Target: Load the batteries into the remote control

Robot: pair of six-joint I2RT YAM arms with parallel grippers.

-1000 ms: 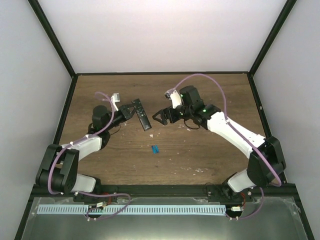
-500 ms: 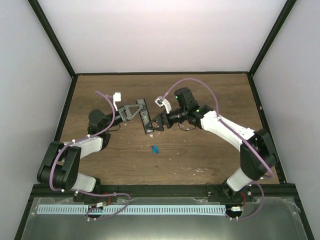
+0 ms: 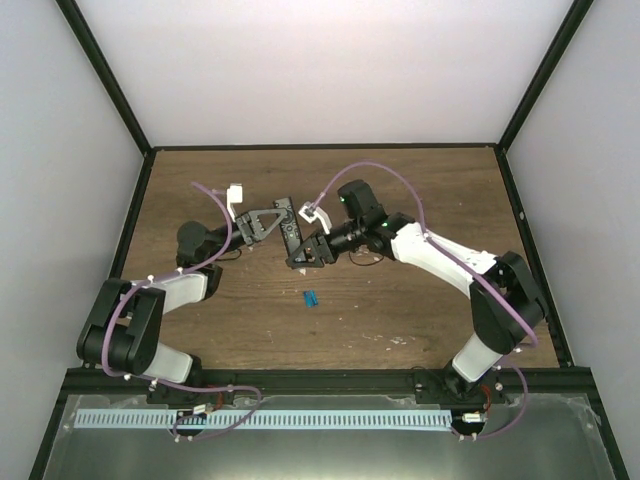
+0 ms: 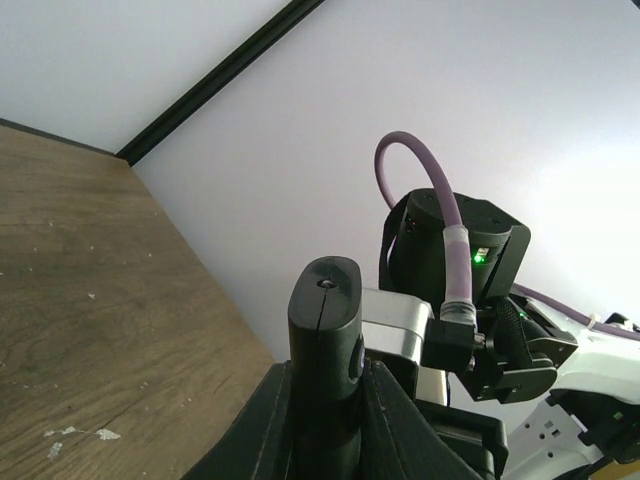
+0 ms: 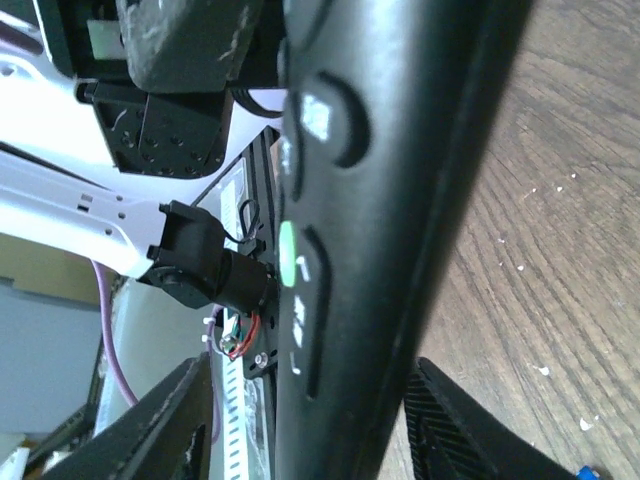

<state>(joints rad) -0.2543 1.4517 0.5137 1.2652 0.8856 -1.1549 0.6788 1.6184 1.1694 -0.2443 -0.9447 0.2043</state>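
The remote control (image 3: 290, 231) is a slim black bar held off the table. My left gripper (image 3: 274, 224) is shut on its upper part. In the left wrist view the remote's rounded end (image 4: 325, 310) sticks up between my fingers (image 4: 262, 430). My right gripper (image 3: 304, 254) straddles the remote's lower end. In the right wrist view the buttoned face of the remote (image 5: 380, 200) fills the space between the fingertips (image 5: 180, 420), with a gap showing on the left side, so the jaws stand open. The blue batteries (image 3: 311, 297) lie on the table below the remote.
The wooden table (image 3: 400, 300) is boxed in by white walls with black frame posts. The right arm's purple cable (image 3: 400, 180) arcs above it. A perforated white strip (image 3: 260, 419) runs along the near edge by the arm bases.
My right gripper has swung left to the remote's lower end and its jaws have narrowed around it. The left gripper raised the remote slightly, then held still.
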